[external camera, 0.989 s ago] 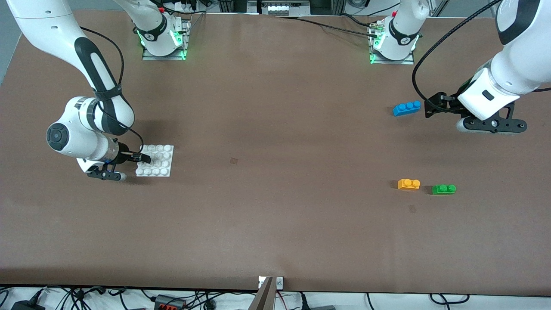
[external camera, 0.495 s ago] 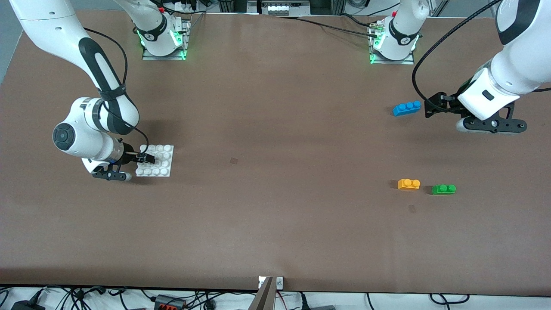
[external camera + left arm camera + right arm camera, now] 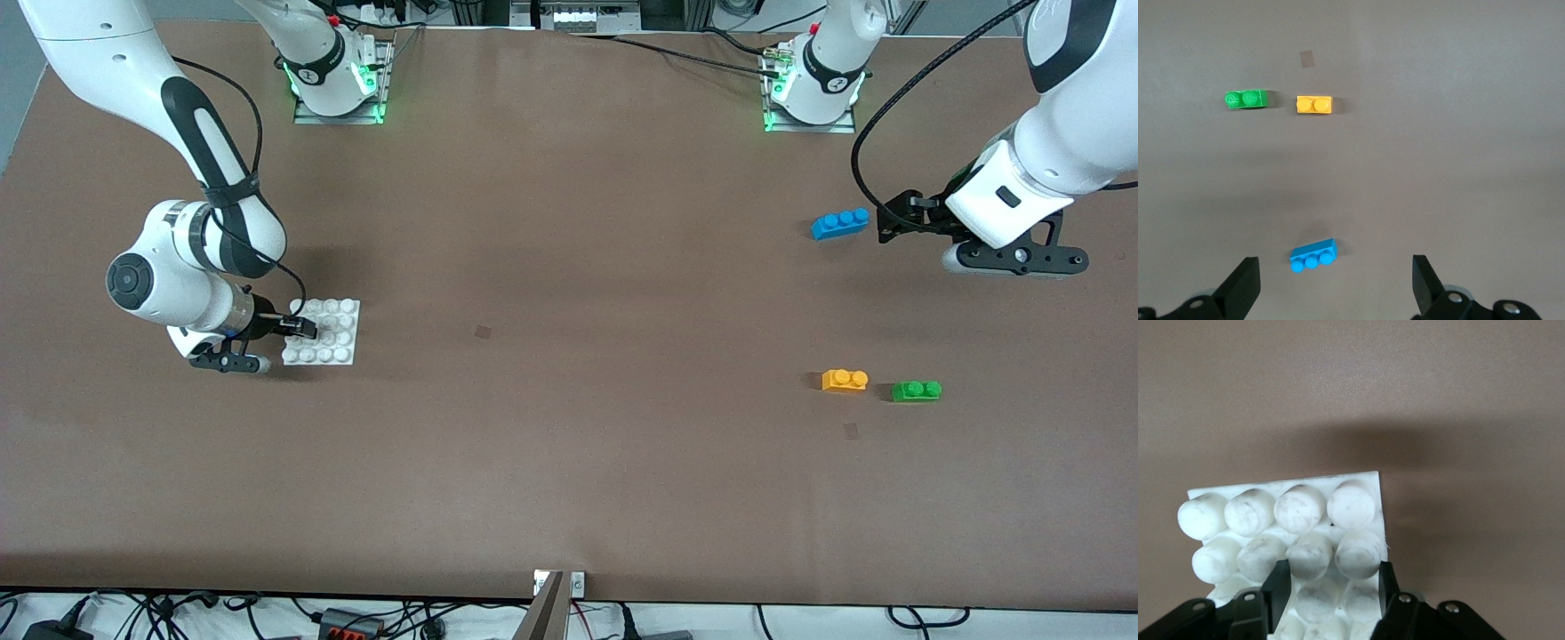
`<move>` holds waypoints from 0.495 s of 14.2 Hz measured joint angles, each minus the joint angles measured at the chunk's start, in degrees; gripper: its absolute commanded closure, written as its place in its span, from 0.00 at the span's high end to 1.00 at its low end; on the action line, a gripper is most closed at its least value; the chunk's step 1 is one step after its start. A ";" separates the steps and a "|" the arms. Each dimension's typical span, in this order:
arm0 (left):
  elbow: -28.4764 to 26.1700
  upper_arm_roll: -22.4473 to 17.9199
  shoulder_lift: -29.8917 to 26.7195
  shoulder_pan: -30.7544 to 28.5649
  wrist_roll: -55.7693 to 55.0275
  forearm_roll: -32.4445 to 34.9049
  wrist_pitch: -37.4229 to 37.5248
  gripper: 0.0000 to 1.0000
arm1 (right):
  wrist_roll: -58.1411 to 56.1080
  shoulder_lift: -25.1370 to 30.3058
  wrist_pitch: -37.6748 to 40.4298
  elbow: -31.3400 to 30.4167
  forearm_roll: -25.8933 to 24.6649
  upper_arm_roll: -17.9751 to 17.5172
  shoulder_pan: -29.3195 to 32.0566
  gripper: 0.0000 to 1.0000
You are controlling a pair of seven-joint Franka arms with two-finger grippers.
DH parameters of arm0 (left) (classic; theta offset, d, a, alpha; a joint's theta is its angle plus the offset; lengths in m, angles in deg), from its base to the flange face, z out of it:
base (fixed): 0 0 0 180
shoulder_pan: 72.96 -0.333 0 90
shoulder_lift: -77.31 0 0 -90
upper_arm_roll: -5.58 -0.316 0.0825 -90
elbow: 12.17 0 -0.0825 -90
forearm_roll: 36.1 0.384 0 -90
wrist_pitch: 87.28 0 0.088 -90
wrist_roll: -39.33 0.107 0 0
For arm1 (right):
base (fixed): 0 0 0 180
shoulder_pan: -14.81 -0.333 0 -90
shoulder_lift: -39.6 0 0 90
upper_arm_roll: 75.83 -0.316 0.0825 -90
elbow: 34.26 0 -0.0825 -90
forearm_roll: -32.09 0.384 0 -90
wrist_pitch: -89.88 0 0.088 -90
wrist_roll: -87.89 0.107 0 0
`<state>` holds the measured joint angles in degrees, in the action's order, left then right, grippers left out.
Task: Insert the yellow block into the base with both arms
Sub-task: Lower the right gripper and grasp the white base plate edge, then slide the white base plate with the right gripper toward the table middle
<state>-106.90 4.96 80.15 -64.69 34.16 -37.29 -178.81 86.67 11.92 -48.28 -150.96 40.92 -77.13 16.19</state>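
- Two arms work at one brown tabletop [image 3: 569, 444].
- One white base [image 3: 333, 333] lies flat near the tabletop's edge at the right arm's end, about midway between the base-side edge and the camera-side edge. It carries sixteen round studs in a four-by-four grid.
- The right gripper [image 3: 300, 327] is down at the base, at its side toward the right arm's end. In the right wrist view its two fingers [image 3: 1279, 583] are pressed against the base [image 3: 1305, 520], pinching a pair of studs between them.
- Three bricks lie toward the left arm's end: one yellow block [image 3: 845, 380], one green brick [image 3: 917, 390], one blue brick [image 3: 840, 222].
- The yellow block has two studs and sits flat on the tabletop, just beside the green brick and apart from it; the green brick is closer to the edge at the left arm's end.
- The green brick has two studs.
- The blue brick has three studs and lies farther from the front camera than the other two, well apart from them.
- The left gripper [image 3: 893, 218] hangs beside the blue brick, not touching it, its fingers [image 3: 1241, 287] spread wide with nothing between them. The left wrist view shows all three bricks.
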 measured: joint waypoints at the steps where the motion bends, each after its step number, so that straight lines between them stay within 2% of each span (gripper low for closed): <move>1: 0.00 0.00 0.00 0.00 0.01 0.00 0.00 1.00 | -0.03 0.00 0.00 0.00 0.00 0.00 0.00 0.54; 7: 0.00 0.00 0.00 0.00 0.05 0.00 0.00 1.00 | -0.52 -0.01 0.21 -0.09 0.00 -0.25 -3.39 0.54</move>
<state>-106.89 4.95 80.15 -64.69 34.21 -37.29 -178.81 86.14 11.91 -48.07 -151.05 40.92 -77.39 12.81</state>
